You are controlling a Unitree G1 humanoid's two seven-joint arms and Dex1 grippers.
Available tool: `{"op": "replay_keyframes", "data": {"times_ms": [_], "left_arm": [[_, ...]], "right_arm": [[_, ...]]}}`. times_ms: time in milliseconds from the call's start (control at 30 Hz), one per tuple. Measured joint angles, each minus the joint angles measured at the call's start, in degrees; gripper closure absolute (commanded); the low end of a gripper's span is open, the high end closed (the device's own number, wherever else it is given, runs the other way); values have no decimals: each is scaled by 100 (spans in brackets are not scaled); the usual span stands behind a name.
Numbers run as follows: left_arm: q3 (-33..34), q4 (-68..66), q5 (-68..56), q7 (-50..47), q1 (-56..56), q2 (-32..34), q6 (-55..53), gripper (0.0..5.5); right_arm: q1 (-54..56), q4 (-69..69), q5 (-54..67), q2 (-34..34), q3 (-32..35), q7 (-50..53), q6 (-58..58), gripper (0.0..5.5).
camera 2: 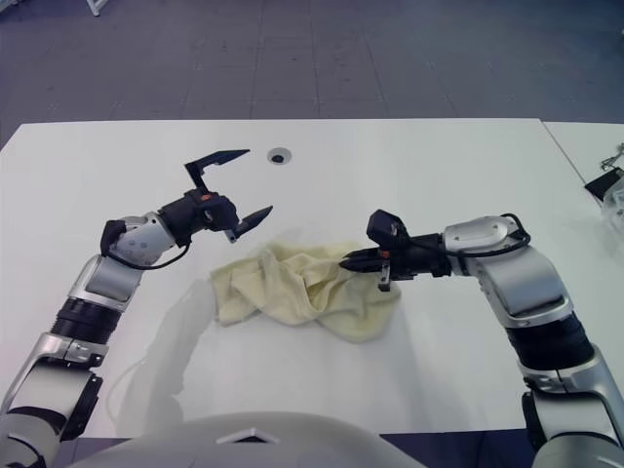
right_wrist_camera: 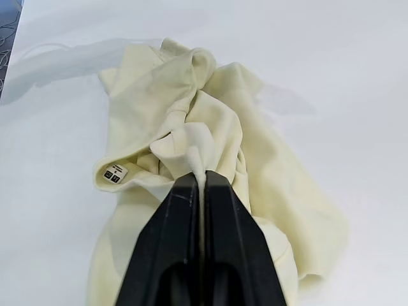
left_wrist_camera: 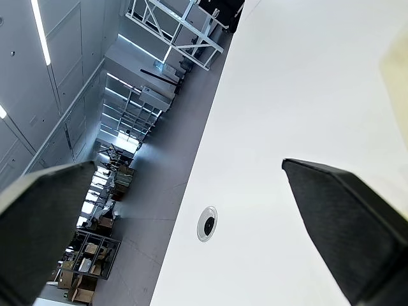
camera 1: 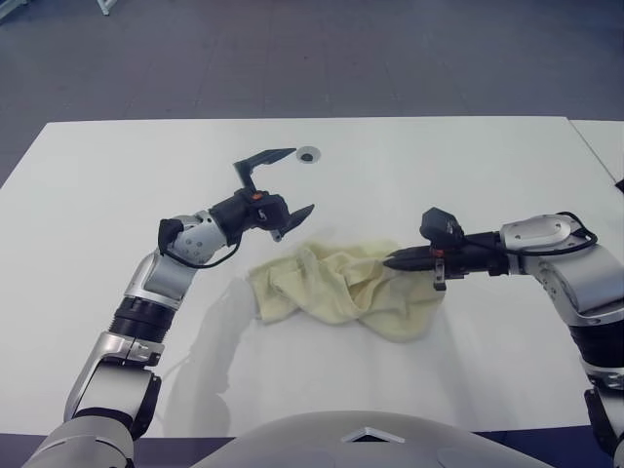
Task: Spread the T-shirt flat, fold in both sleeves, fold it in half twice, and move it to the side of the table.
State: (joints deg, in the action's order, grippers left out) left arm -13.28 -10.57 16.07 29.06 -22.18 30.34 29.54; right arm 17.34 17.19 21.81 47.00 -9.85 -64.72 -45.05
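The cream T-shirt (camera 1: 336, 291) is lying crumpled on the counter (camera 1: 487, 166), its long axis running left to right. The right gripper (camera 1: 392, 261) is pinching its right edge, fingers clenched on cloth. The left gripper (camera 1: 302, 180) is hovering near its far-left corner, fingers spread wide.

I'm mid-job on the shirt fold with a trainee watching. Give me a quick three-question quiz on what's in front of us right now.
1. True or false: the T-shirt lies spread flat on the table.
2. Fill in: the left gripper hovers clear of the cloth with its fingers ____.
3. Which one grips the T-shirt? A) the left gripper B) the right gripper C) both

Key: 1 false, it is a crumpled heap; 2 open; 3 B.
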Motion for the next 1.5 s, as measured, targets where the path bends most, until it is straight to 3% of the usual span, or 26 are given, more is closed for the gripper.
{"op": "replay_keyframes", "data": {"times_ms": [233,567,900,1033,1267,1500], "left_arm": [[-22,15,1,10,1,-36,-2,10],[-22,22,3,13,25,-34,-2,10],[-22,23,6,13,88,-28,8,10],[-21,27,5,13,138,-13,13,10],[-21,64,7,10,226,-19,-2,10],[-21,87,7,11,226,-18,-2,10]], "right_arm": [[-150,-22,-397,-21,-382,324,345,400],[-216,-13,-489,11,-402,416,519,547],[-495,563,-498,421,-155,427,742,547],[-909,951,-674,693,19,510,962,475],[-1107,940,-1284,668,-387,830,1327,364],[-1105,930,-1338,661,-412,853,1398,466]]}}
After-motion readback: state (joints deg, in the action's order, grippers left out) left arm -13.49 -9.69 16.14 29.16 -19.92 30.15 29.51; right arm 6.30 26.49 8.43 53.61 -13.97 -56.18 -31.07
